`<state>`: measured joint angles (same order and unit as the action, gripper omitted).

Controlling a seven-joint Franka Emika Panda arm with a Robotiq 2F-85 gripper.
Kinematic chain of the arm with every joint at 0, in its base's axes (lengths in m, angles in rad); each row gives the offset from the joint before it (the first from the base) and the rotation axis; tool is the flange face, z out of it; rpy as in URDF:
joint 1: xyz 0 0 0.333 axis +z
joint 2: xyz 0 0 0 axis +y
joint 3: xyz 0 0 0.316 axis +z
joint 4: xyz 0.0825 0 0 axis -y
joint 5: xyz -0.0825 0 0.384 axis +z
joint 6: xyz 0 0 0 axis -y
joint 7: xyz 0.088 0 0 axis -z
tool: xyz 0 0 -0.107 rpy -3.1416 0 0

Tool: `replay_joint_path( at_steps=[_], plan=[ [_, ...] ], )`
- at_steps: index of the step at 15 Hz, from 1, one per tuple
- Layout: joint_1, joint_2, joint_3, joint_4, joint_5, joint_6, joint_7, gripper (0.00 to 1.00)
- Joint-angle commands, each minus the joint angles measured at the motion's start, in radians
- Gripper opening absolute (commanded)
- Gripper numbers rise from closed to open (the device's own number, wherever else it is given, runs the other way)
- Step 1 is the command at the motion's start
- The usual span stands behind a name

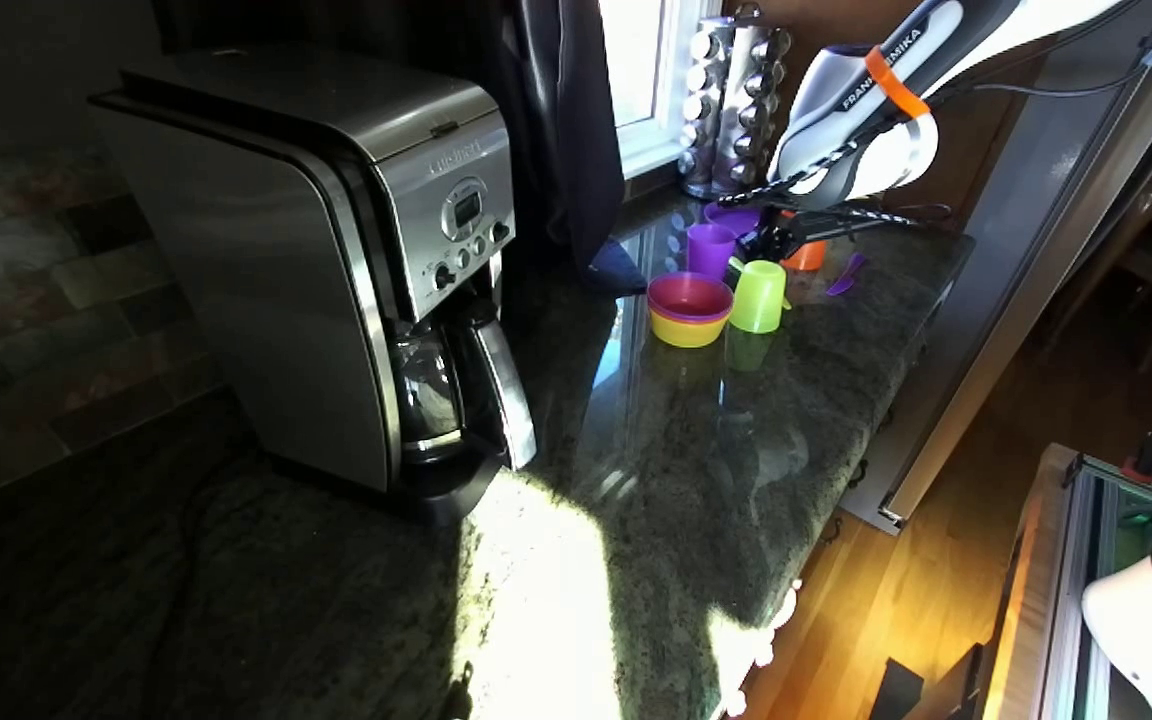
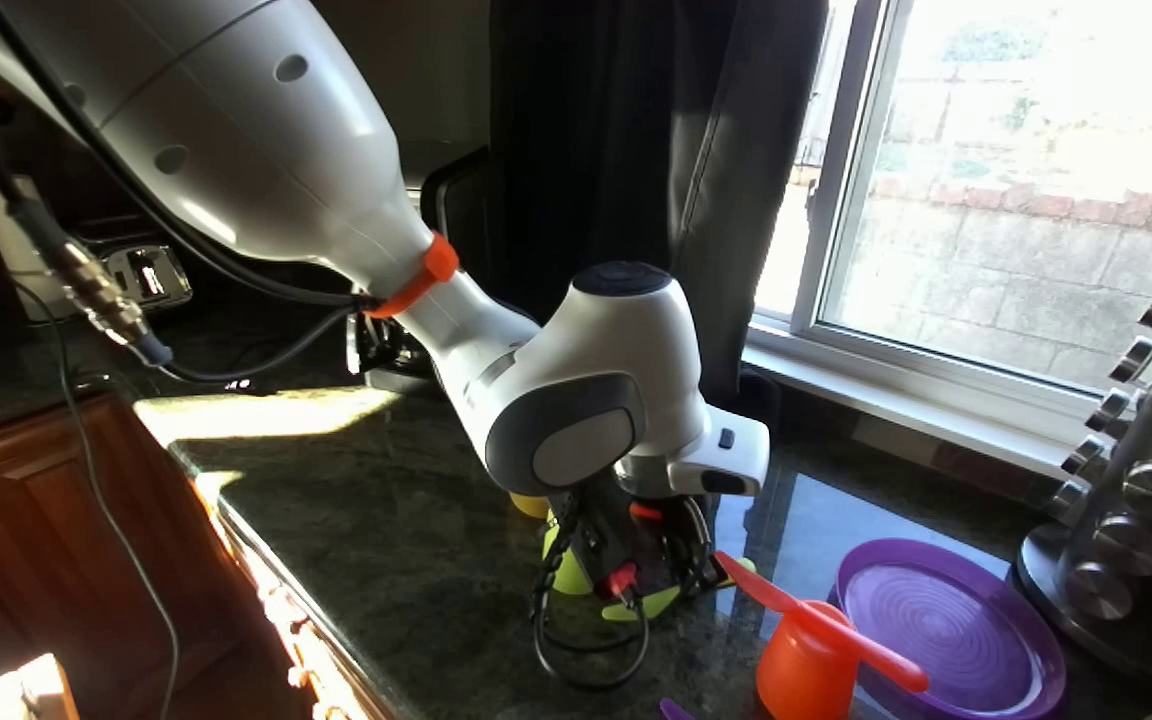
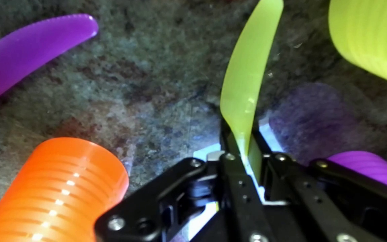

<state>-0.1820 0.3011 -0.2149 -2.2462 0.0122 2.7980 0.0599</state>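
Note:
My gripper (image 3: 244, 141) is shut on a yellow-green plastic knife (image 3: 250, 64); the blade points away past the fingertips. In an exterior view the knife (image 2: 648, 604) shows low under the gripper (image 2: 681, 580), close above or at the counter; I cannot tell whether it touches. A green cup (image 1: 758, 298) stands upside down close by, also at the upper right of the wrist view (image 3: 375, 37). An orange cup (image 3: 62, 188) is at lower left, a purple knife (image 3: 39, 43) at upper left, and a purple cup (image 3: 370, 168) at right.
Stacked bowls (image 1: 690, 312) stand beside the green cup. A purple plate (image 2: 956, 630) and an orange knife (image 2: 836, 635) across the orange cup are near the spice rack (image 2: 1146, 480). A coffee maker (image 1: 336, 270) stands farther along the counter (image 1: 696, 500). A window (image 2: 996, 200) borders it.

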Motion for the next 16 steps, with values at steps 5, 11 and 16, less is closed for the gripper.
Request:
replay_joint_path(
  at_steps=[5, 11, 16],
  plan=[
    [-0.002, -0.050, 0.009, -0.045, -0.006, -0.024, -0.028, 0.04],
    [0.021, -0.156, 0.004, -0.150, -0.070, -0.034, -0.045, 0.04],
    [0.042, -0.249, -0.052, -0.236, -0.298, -0.018, 0.068, 0.04]
  ],
)
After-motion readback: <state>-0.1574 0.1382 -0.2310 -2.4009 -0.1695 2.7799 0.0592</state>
